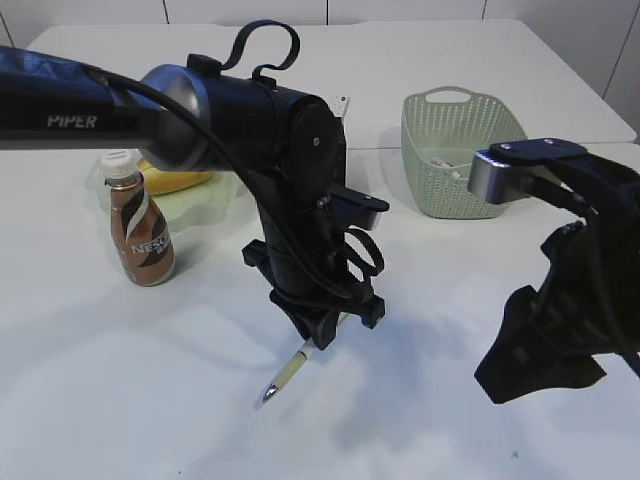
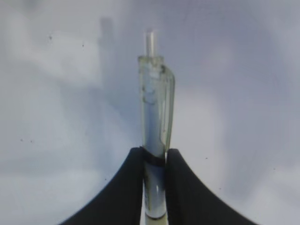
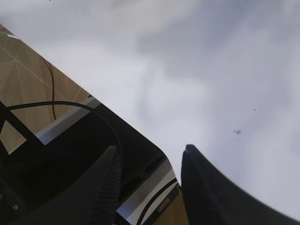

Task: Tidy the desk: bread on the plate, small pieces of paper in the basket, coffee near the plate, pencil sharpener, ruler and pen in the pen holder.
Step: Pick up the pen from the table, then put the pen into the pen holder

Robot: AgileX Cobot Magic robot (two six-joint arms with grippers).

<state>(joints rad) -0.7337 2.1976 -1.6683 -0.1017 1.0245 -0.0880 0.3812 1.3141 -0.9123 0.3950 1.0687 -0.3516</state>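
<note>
Pen (image 2: 154, 140) sits clamped in left gripper (image 1: 322, 330) at counter (image 1: 150, 400) centre, tip slanting toward 7 o'clock, just above the surface. Coffee (image 1: 140, 235) at 9 o'clock of it, w/ plate (image 1: 200, 200) & bread (image 1: 175, 182) just behind. Basket (image 1: 450, 150) at 1 o'clock, paper bits inside. Right gripper (image 3: 150, 178) at 3 o'clock, fingers apart, holding nothing.

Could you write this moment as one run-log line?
left gripper: shut on pen | right gripper: open, holds nothing | bottle: beside plate

Left gripper (image 2: 154, 161) clamped, right gripper (image 3: 150, 164) parted
</note>
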